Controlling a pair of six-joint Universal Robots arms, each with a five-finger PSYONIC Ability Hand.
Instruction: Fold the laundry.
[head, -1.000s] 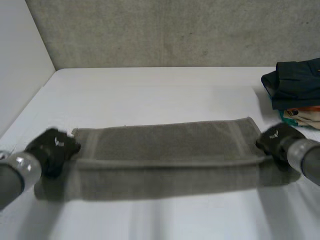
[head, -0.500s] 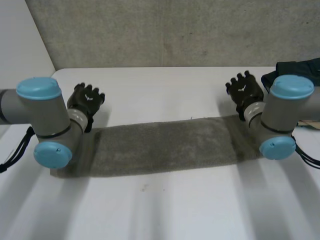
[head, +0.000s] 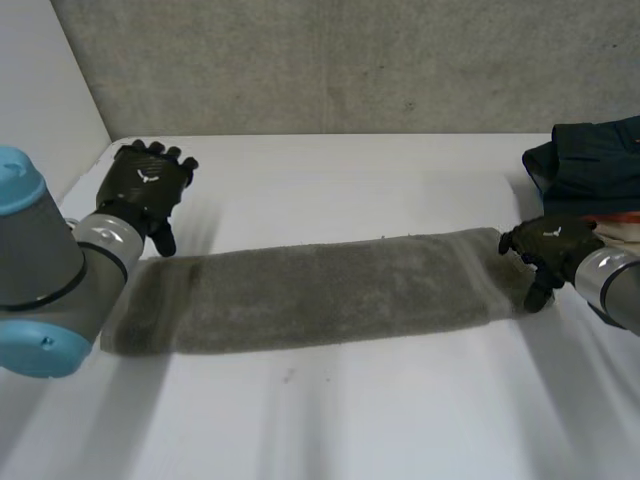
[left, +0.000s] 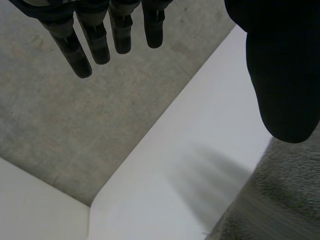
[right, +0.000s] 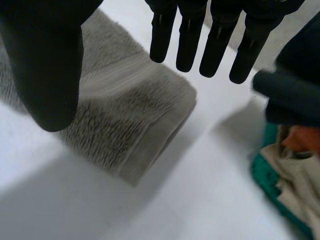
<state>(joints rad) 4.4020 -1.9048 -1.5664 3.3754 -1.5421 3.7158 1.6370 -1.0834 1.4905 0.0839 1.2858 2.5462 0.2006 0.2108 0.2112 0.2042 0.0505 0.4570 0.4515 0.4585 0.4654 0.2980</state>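
Note:
A grey towel (head: 320, 295), folded into a long strip, lies flat across the white table (head: 350, 420). My left hand (head: 145, 185) hovers just beyond the towel's left end, apart from it. In the left wrist view that hand (left: 282, 75) has straight fingers (left: 95, 45) holding nothing, and a corner of the towel (left: 285, 200) lies below the thumb. My right hand (head: 550, 248) is over the towel's right end. In the right wrist view this hand (right: 47, 60) is spread with straight fingers (right: 187, 35) above the towel's end (right: 125, 110), gripping nothing.
A pile of clothes (head: 590, 175), dark blue on top with orange and teal below, sits at the table's far right, close beside my right hand; it is the clothes pile (right: 290, 175) in the right wrist view. A grey wall (head: 330, 60) backs the table.
A second ago both hands held the towel's ends; they have let go and it lies flat. The left hand rose; the right hand came down to the right end.

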